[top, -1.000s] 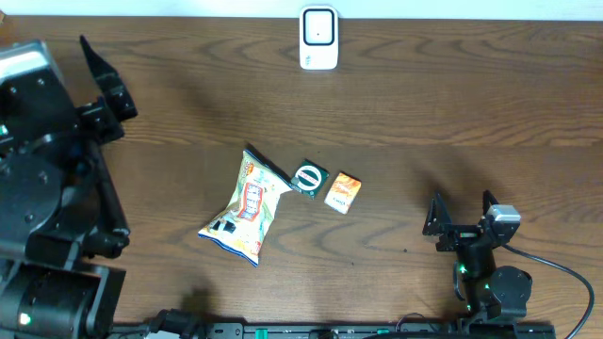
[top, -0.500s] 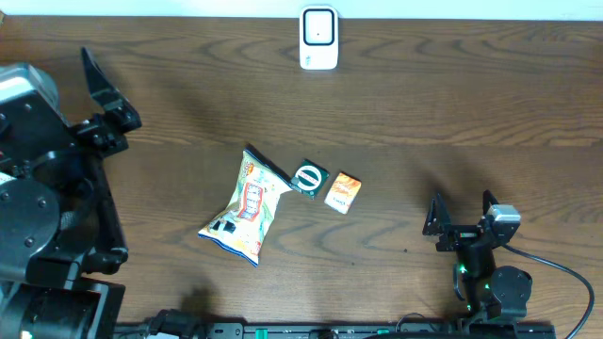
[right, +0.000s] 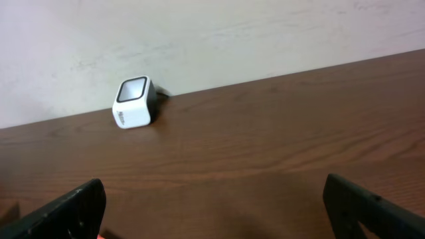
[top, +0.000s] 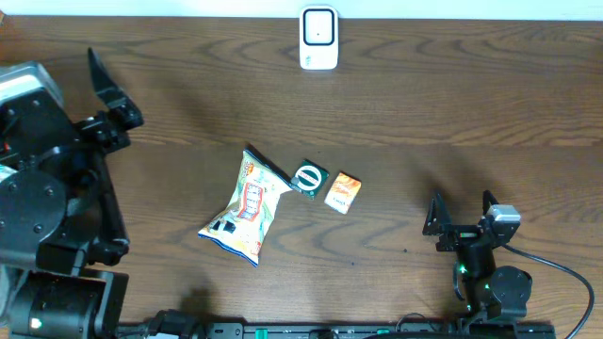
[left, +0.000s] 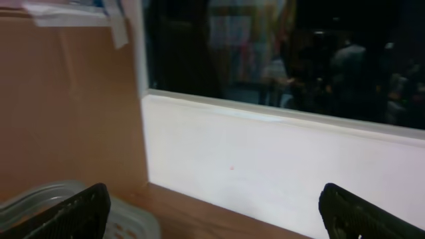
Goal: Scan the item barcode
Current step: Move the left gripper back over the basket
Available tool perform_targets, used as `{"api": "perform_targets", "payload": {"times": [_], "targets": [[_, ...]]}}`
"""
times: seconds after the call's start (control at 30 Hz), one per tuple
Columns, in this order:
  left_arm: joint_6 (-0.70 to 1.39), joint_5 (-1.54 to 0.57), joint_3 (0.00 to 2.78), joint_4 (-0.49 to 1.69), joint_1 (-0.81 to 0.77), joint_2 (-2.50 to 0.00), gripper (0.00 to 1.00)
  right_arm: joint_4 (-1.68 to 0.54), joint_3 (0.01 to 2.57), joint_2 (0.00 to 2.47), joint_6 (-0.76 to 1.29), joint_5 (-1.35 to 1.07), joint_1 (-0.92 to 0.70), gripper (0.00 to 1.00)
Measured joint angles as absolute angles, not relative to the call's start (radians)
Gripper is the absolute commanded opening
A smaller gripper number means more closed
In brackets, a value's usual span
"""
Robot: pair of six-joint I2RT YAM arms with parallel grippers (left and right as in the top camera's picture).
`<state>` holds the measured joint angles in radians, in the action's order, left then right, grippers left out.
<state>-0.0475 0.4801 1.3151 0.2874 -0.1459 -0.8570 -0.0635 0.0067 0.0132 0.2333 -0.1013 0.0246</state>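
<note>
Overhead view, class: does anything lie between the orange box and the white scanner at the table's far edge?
Nothing visible does. Between the orange box and the white scanner is only table; the green packet lies beside the box, off that line.

Overhead looks straight down on the table [top: 424, 113]; right wrist, low, shares its scanner [right: 135, 103]; left wrist faces a wall [left: 265, 172].

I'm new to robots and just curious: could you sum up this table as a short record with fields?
surface: dark wooden table
scanner: white barcode scanner, at the far edge
items: snack bag, green packet, orange box, close together mid-table
left jaws: open, holding nothing
right jaws: open, holding nothing
scanned yet: no item at the scanner
</note>
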Motion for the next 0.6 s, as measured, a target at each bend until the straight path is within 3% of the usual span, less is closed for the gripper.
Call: {"api": "perform_targets", "payload": {"times": [0.6], "targets": [[0.083,0.472,1.315,0.329,0.297,-1.029,0.98,-0.064,0.007,0.013,0.233,-0.102,0.025,0.99]]}}
